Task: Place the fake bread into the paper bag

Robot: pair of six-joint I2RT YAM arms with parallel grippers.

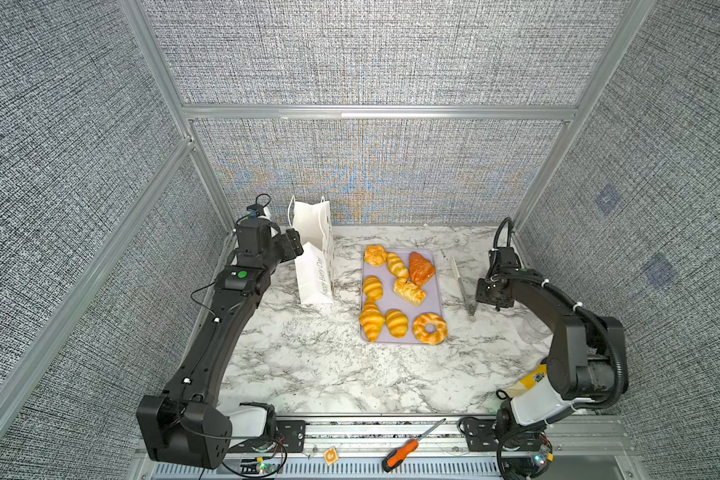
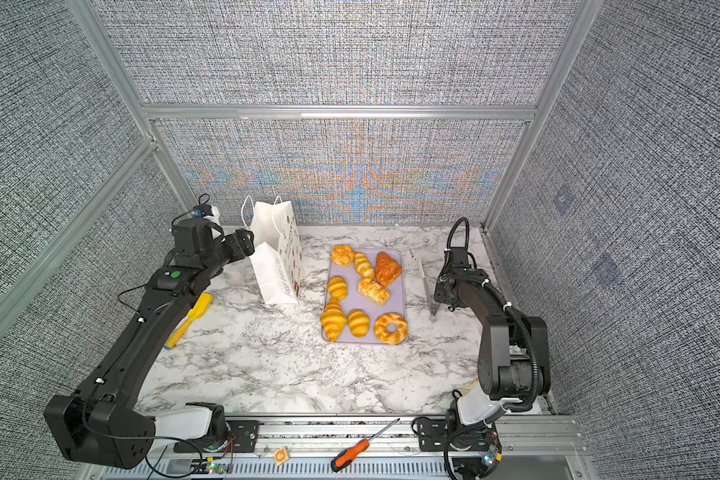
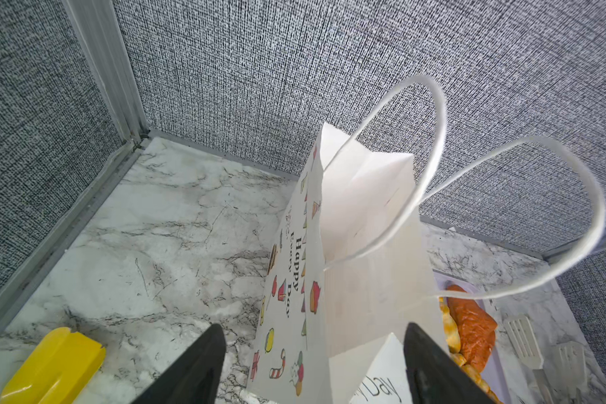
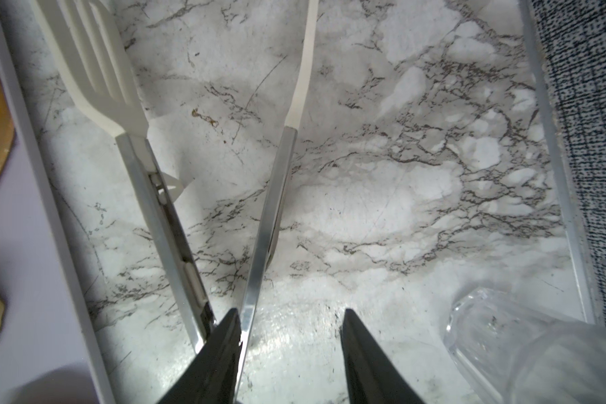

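Observation:
The white paper bag (image 1: 314, 249) (image 2: 273, 249) stands upright at the back left, mouth open, handles up. My left gripper (image 1: 296, 245) (image 3: 314, 327) is open at its left side, and the bag's near edge (image 3: 357, 245) lies between the spread fingers. Several golden pieces of fake bread lie on the lilac tray (image 1: 435, 307): croissants (image 1: 371, 319), a darker one (image 1: 421, 268), a bun (image 1: 376, 254), a puff (image 1: 409, 291) and a doughnut (image 1: 430, 328). My right gripper (image 1: 489, 297) (image 4: 290, 311) is open low over the table right of the tray, bare marble between its fingers.
Metal tongs (image 1: 462, 282) (image 4: 137, 175) with white slotted heads lie beside the tray; one right finger overlaps their arms. A yellow scoop (image 2: 192, 316) lies under the left arm. A clear plastic cup (image 4: 504, 342) lies near the right wall. A screwdriver (image 1: 408, 449) rests on the front rail.

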